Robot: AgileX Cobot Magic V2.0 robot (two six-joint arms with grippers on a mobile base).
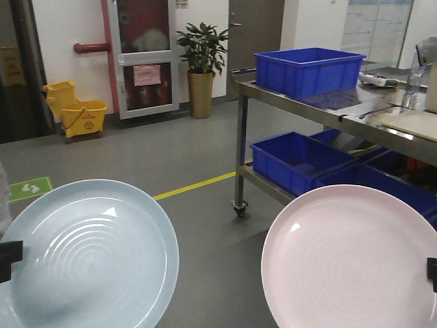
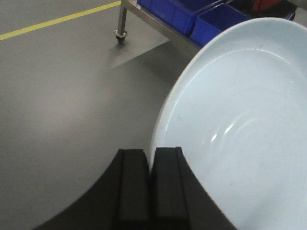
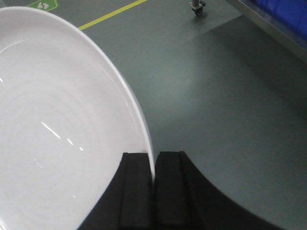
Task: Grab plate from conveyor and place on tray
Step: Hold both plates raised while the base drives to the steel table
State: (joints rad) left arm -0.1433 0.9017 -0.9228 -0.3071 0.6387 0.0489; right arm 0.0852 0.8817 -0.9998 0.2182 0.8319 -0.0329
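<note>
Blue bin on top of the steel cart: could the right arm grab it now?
Probably not: the right end effector is shut on the pink plate, and the blue bin sits across open floor.

Records pale pink, almost white, on the plate, with faint concentric rings and white glints of glare. Finds light blue on the blue plate, likewise ringed toward its centre. Notes plain black on the left gripper and the right gripper. Logs mid grey across the floor, crossed by a yellow line; also a green floor sign bearing white footprints. Marks strong blue on the crate and the lower bins, bare steel grey on the trolley. Enters yellow for the mop bucket, red for the pipe, dark green for the plant, ochre for its pot.
</note>
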